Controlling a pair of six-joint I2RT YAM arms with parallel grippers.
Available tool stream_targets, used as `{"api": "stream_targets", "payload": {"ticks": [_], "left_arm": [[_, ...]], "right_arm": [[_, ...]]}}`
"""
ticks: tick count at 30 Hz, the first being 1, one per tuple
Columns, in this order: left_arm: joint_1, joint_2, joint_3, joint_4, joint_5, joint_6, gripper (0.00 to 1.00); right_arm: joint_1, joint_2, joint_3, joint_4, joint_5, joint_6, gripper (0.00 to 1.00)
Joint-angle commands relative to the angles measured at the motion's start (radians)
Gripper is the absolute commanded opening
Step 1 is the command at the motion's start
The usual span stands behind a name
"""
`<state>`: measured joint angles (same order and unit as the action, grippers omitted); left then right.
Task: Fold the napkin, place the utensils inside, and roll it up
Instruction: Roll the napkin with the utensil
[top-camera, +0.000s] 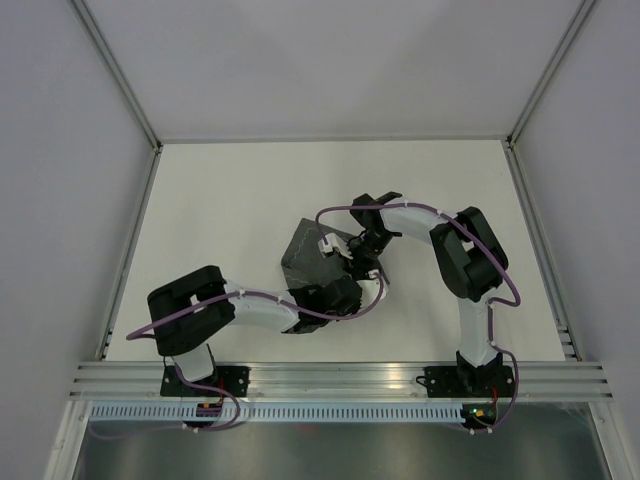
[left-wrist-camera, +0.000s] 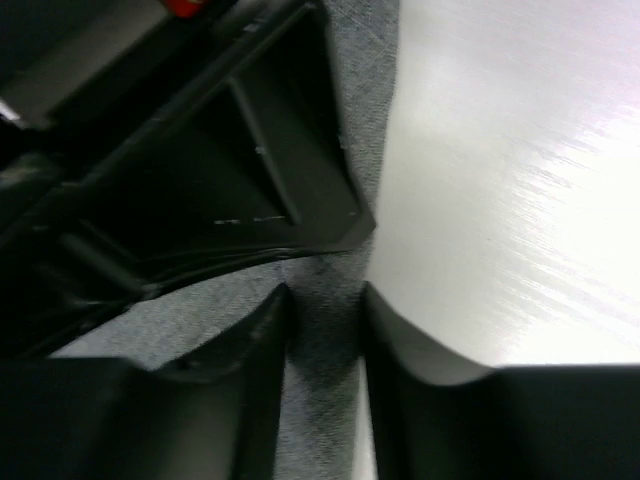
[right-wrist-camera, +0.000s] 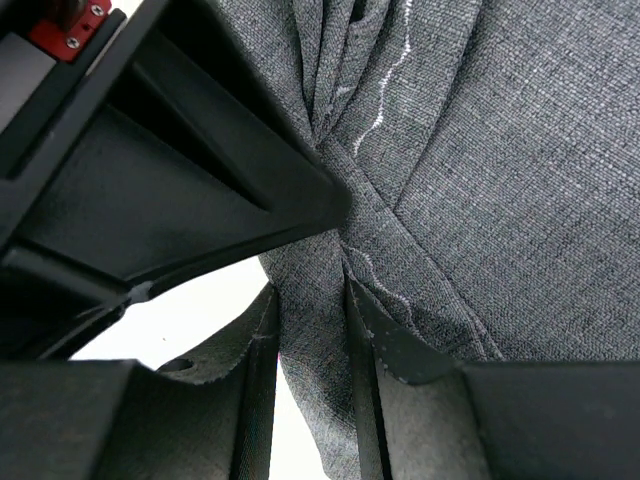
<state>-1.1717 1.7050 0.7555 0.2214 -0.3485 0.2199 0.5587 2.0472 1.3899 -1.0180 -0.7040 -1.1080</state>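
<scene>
Napkin (top-camera: 305, 258) lies mostly flat and partly folded, dark grey, between the two arms, on the white bench (top-camera: 230, 200), with both pincers at its edge.

The right pincer (right-wrist-camera: 312, 295) is clamped on the napkin. A gathered fold of cloth fills the narrow gap between its fingers (right-wrist-camera: 255, 390), and creases fan out from that pinch. Beyond the fingertips the cloth spreads up and to the right. A thin pale stitched line (right-wrist-camera: 385, 100) wanders along one fold just ahead of the grip. Bare bench shows below and to the left of the pinch.

The left pincer (left-wrist-camera: 325, 292) straddles the napkin's border. Grey weave lies flat in the slim gap between its fingers (left-wrist-camera: 250, 380), and the cloth's edge runs ahead from the right-hand finger. To the right of that edge is bright bare bench. The jaws stand only partly apart, and I cannot tell whether they are actually pressing the cloth.

The bench is plain matte white and is enclosed by pale walls (top-camera: 330, 60) with metal posts in the corners. Ribbed aluminium rails (top-camera: 340, 380) run along the near edge, behind both pincers. Purple cables (top-camera: 500, 270) loop along each arm.
</scene>
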Motion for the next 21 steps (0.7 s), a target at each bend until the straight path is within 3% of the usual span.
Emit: {"api": "stream_targets", "payload": {"ticks": [1, 4, 10, 13, 14, 15, 21], "left_arm": [[0.007, 0.038, 0.018, -0.033, -0.001, -0.036, 0.37], [0.012, 0.042, 0.025, -0.057, 0.025, -0.039, 0.21], [0.038, 0.032, 0.039, -0.105, 0.136, -0.063, 0.06], [0.064, 0.024, 0.041, -0.114, 0.221, -0.085, 0.02], [0.082, 0.024, 0.045, -0.131, 0.247, -0.089, 0.02], [0.09, 0.024, 0.047, -0.139, 0.272, -0.103, 0.02], [0.159, 0.025, 0.048, -0.148, 0.446, -0.151, 0.02]], "right_arm": [[-0.003, 0.087, -0.035, 0.012, 0.098, -0.019, 0.01], [-0.002, 0.088, -0.032, 0.01, 0.097, -0.016, 0.01], [-0.003, 0.077, -0.032, 0.016, 0.081, 0.002, 0.01], [-0.011, 0.044, -0.034, 0.025, 0.049, 0.025, 0.13], [-0.02, 0.031, -0.031, 0.027, 0.04, 0.04, 0.23], [-0.025, 0.018, -0.031, 0.03, 0.017, 0.051, 0.27], [-0.092, -0.122, -0.035, 0.105, -0.032, 0.178, 0.39]]}}
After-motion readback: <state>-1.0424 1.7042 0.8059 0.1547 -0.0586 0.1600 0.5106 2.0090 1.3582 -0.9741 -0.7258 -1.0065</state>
